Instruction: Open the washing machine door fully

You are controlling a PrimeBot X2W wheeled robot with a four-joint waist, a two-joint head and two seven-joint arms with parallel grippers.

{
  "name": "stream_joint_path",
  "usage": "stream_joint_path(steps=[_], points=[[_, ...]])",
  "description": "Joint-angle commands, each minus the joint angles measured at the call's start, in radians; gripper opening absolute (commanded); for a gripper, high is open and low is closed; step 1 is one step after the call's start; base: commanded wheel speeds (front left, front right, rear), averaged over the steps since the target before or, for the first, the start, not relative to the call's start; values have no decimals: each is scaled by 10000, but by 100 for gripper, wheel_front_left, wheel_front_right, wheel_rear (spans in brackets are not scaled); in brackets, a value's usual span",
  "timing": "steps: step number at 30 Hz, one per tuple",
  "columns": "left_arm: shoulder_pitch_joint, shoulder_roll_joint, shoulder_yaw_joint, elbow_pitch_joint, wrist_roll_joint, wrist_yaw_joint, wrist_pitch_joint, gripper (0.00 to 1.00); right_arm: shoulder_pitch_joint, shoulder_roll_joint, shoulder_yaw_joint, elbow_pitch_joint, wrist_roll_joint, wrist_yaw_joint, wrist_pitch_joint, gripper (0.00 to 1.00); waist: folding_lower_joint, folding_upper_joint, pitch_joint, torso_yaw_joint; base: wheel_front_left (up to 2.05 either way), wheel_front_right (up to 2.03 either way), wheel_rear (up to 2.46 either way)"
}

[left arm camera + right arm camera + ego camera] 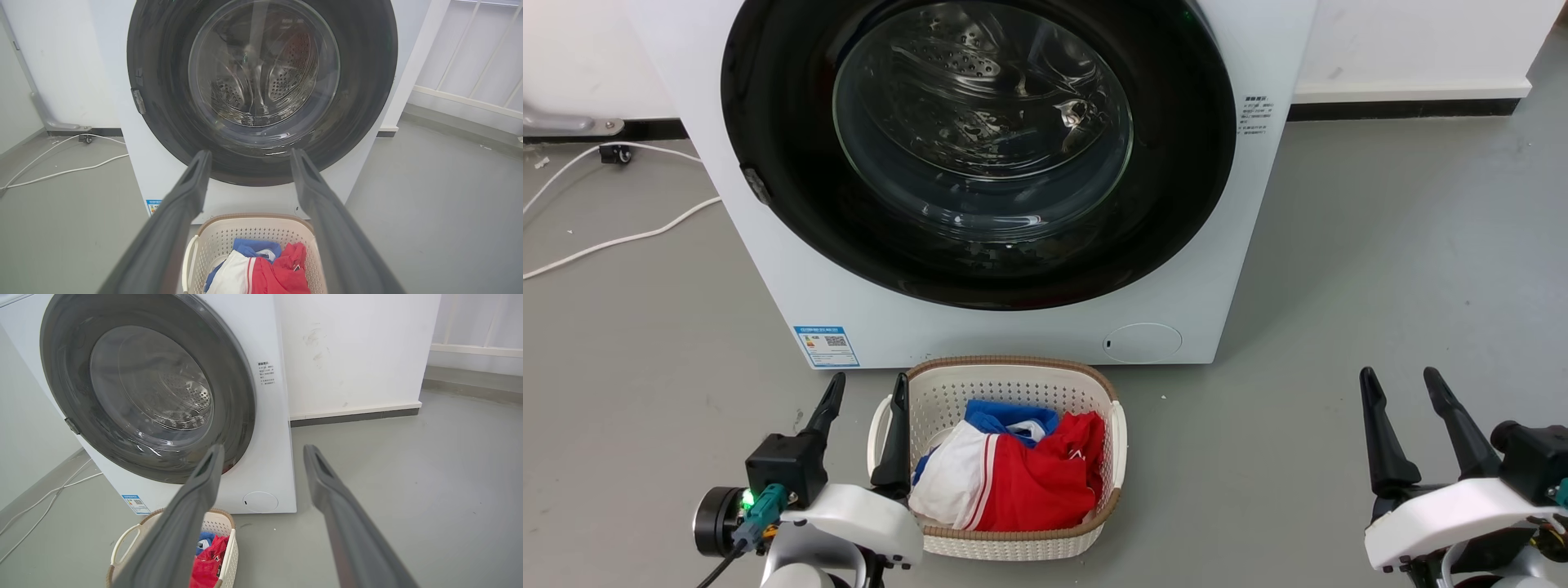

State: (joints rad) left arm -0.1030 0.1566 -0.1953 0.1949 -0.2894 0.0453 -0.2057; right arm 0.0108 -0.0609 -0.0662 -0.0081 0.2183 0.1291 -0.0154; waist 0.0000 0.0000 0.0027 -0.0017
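Washing machine door (1176,163) is shut, flush on the washing machine (1029,335) front. Left hand (868,380) and right hand (1398,374) are both spread wide and empty, low and well short of it.

Risks:
- The glossy rim gives poor purchase, so fingers likely slip.
- The laundry basket (1013,365) sits just in front, and a reaching arm may knock it.
- Can't tell the hinge side; pulling the wrong edge does nothing.

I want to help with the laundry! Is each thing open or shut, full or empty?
washing machine door: shut.
small round flap: shut.
laundry basket: holding red, white and blue clothes.
left gripper: open, empty.
right gripper: open, empty.
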Motion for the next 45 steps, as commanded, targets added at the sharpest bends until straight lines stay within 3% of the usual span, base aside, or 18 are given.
stream_joint_path(steps=[1, 17, 30, 37, 39, 45], points=[[-106, 21, -11, -42, 174, -4, -76, 100, 40, 24, -8, -131, -182, 21, 11, 100, 0, 0, 0, 2, 0, 0, 0], [-132, -253, 98, 368, 817, -329, -387, 100, 148, 89, -63, -271, -1287, 24, 49, 100, 0, 0, -27, 70, 0, 0, 0], [-163, -421, 296, 661, 1457, -439, -614, 100, 299, 115, -126, -311, -1643, 25, -99, 100, 0, 0, -70, 107, 0, 0, 0], [-150, -537, 437, 690, 1365, -533, -610, 100, 283, 114, -179, -213, -1292, 24, -97, 100, 0, 0, -70, 115, 0, 0, 0], [-152, -564, 479, 710, 1321, -558, -610, 100, 260, 115, -203, -194, -1191, 16, -74, 0, 0, 0, -67, 116, 0, 0, 0], [-133, -632, 612, 693, 1328, -559, -610, 100, 75, 113, -360, 46, -299, 16, -104, 0, 0, 0, -35, 86, 0, 0, 0]])
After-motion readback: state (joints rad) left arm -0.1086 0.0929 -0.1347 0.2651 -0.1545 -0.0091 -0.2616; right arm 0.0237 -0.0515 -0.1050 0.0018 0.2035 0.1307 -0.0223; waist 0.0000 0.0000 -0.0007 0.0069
